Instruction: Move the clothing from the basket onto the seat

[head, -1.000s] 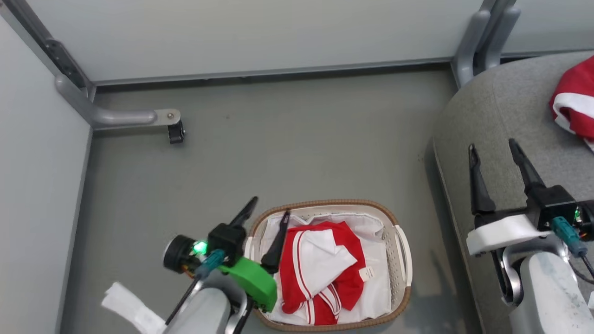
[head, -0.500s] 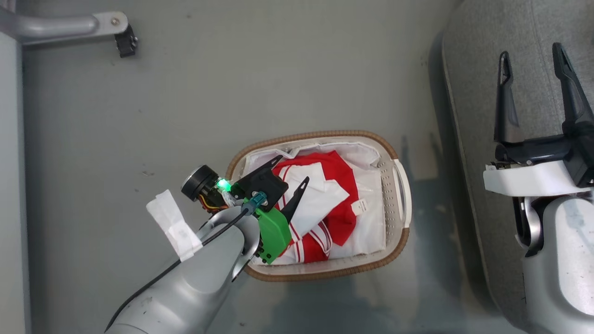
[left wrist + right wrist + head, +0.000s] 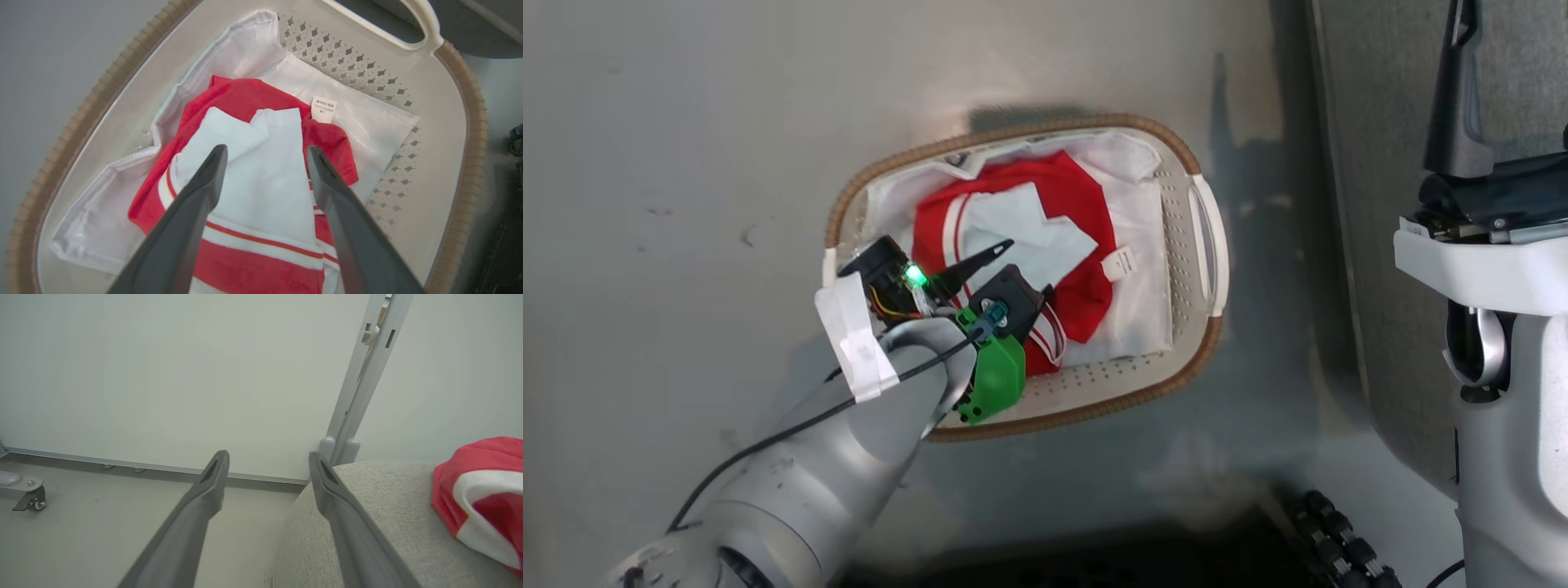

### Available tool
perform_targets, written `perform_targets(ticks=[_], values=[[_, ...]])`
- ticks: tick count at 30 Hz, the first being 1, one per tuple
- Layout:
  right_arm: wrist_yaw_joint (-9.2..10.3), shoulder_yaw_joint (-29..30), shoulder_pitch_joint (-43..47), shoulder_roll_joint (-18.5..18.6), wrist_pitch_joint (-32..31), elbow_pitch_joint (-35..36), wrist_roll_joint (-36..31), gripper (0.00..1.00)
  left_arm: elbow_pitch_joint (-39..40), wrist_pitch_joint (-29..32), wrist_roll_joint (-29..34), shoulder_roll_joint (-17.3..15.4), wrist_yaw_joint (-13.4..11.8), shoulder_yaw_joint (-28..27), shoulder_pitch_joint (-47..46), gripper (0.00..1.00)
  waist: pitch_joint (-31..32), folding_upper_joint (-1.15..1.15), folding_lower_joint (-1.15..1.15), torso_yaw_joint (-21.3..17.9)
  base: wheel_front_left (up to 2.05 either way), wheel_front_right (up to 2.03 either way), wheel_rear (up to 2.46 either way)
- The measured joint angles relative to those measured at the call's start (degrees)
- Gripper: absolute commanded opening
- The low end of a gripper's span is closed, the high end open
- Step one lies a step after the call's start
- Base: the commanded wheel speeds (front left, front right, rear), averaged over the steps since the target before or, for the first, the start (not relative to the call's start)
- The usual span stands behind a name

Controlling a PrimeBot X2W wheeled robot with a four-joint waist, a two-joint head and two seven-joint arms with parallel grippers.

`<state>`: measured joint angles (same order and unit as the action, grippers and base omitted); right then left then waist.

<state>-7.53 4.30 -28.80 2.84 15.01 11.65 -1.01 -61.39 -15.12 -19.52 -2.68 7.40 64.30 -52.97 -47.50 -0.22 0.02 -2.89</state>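
1. The left gripper [image 3: 267, 151] is held spread wide and empty, just above the red garment [image 3: 245, 94] in the basket [image 3: 474, 122].
2. Advised: the fingers are to be lowered onto the bunched white panel and closed on garment only; the white sheet lining [image 3: 367, 118] is to be avoided.
3. Basket contents: one garment, laid on the lining.
4. A second garment [image 3: 461, 465] is noted on the seat [image 3: 367, 506]; the right gripper [image 3: 268, 455] is spread wide, holding nothing.

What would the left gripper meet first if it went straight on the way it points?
Most likely the white panel of the clothing in the basket: the left gripper points down at it, jaws open. The gap left is hard to judge.
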Motion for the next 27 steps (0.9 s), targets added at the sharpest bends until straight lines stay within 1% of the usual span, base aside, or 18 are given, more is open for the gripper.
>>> perform_targets(ticks=[4, 10, 12, 15, 21, 22, 23, 25, 27], values=[[0.0, -0.6, -0.5, 0.0, 0.0, 1.1, 0.6, 1.0, -2.1, 0.0, 0.2, -0.3, -0.1, 0.0, -2.3, 1.0, -3.4, 0.0, 0.0, -1.8, 0.0, 0.0, 0.0], [0.0, -1.1, -1.0, 0.0, 0.0, 1.3, 2.2, 1.0, -3.2, 0.0, 1.2, -2.2, -2.5, -1.2, -5.9, 1.0, -6.6, 0.0, 0.0, -4.4, 0.0, 0.0, 0.0], [0.0, -1.5, -1.0, 0.0, 0.0, 1.2, 2.6, 1.0, -5.3, 0.0, 1.5, -2.6, -2.9, -1.1, -6.2, 1.0, -7.3, 0.0, -0.01, -5.2, 0.0, 0.0, 0.0], [0.0, -2.0, -1.1, 0.0, 0.0, 1.2, 3.1, 1.0, -8.0, 0.5, 1.7, -2.7, -3.0, -0.6, -6.9, 1.0, -8.0, 0.0, -0.01, -6.1, 0.0, 0.0, 0.0], [0.0, -2.5, -1.4, 0.0, 0.0, 1.4, 3.5, 1.0, -10.0, 1.9, 1.6, -2.1, -3.0, -0.1, -7.9, 1.0, -9.2, 0.0, -0.01, -7.1, 0.0, 0.0, 0.0], [0.0, -2.6, -1.5, 0.0, 0.0, 1.4, 3.5, 1.0, -10.2, 2.1, 1.4, -1.9, -2.9, 0.0, -7.9, 0.84, -9.3, 0.0, -0.01, -7.1, 0.0, 0.0, 0.0], [0.0, -2.6, -1.5, 0.0, 0.0, 1.4, 3.5, 1.0, -10.4, 2.5, 1.2, -1.8, -2.8, 0.0, -7.9, 0.4, -9.3, 0.0, -0.01, -7.2, 0.0, 0.0, 0.0], [0.0, -2.7, -1.5, 0.0, 0.0, 1.4, 3.3, 1.0, -10.7, 3.1, 0.6, -1.5, -2.6, -0.2, -7.8, 0.0, -9.3, 0.0, -0.01, -7.2, 0.0, 0.0, 0.0], [0.0, -2.9, -1.5, 0.0, 0.0, 1.3, 2.0, 1.0, -10.9, 3.5, 0.3, -1.4, -2.5, -0.1, -7.8, 0.0, -9.2, 0.0, -0.01, -7.1, 0.0, 0.0, 0.0]])
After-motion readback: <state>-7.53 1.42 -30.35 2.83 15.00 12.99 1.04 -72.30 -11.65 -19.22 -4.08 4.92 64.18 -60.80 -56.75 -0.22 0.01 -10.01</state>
